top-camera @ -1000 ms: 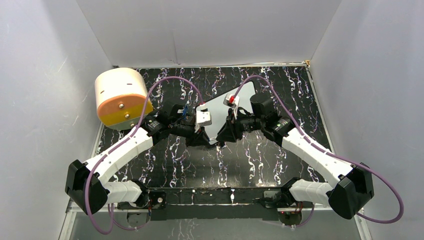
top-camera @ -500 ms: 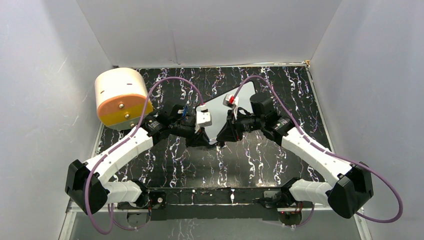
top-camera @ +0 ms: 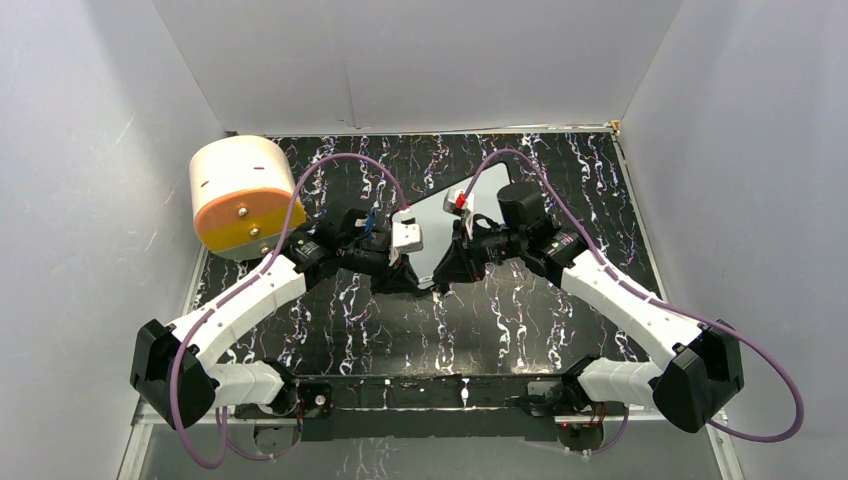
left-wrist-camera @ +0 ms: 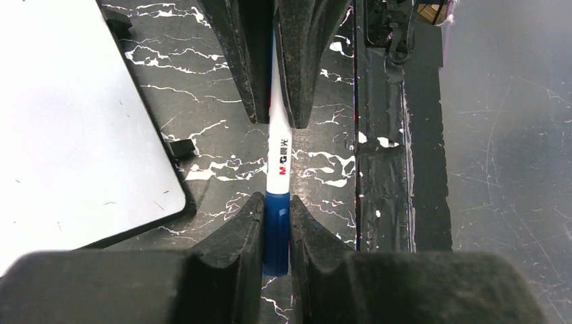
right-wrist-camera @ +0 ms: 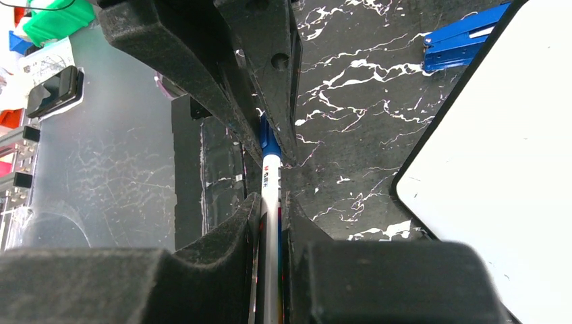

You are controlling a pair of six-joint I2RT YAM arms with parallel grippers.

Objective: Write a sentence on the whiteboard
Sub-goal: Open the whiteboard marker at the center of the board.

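The whiteboard (top-camera: 440, 213) lies flat in the middle of the table, partly hidden by both wrists. Its visible surface (left-wrist-camera: 67, 121) (right-wrist-camera: 502, 155) is blank, and no sentence shows on it. Just in front of its near corner, both grippers meet tip to tip on one marker (left-wrist-camera: 278, 158). My left gripper (left-wrist-camera: 276, 210) is shut on the marker's blue cap (left-wrist-camera: 276, 233). My right gripper (right-wrist-camera: 271, 202) is shut on the white barrel (right-wrist-camera: 271, 179). From above, the left gripper (top-camera: 413, 284) and the right gripper (top-camera: 441, 282) nearly touch.
A round cream and orange container (top-camera: 240, 195) stands at the table's back left. A blue clip-like object (right-wrist-camera: 462, 39) lies on the black marbled table beside the board. A black strip (left-wrist-camera: 381, 135) runs along the table's near edge. Grey walls close in three sides.
My right gripper has closed onto the marker's barrel and its arm has edged slightly left. The left gripper has kept its hold on the cap.
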